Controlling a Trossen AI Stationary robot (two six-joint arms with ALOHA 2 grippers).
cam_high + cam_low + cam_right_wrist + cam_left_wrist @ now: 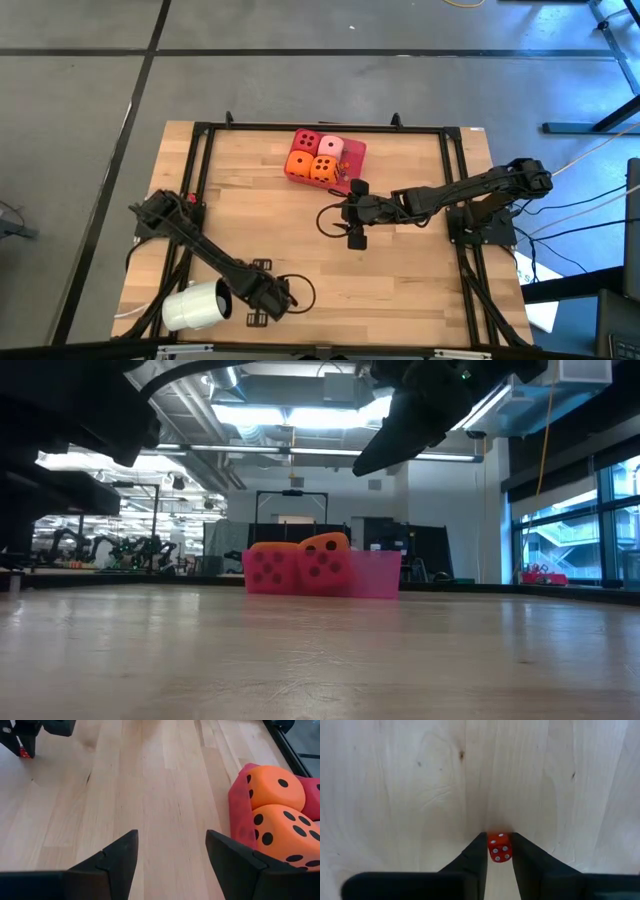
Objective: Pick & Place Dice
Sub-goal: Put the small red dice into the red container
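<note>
Left claw (499, 851) pinches small red die (499, 847) mid-table.

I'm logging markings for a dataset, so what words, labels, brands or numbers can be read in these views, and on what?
No written text, label, brand or numeral is readable in any view.
Orange dice: only dark pips, no digits.
Small red die between the left gripper's fingers: only white pips.
White cup: no print visible.

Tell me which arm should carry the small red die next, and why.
Left. Its claw already brackets the small red die near the table's front edge, beside the white cup. The right claw stands open and empty mid-table, near the tray of big dice.
</note>
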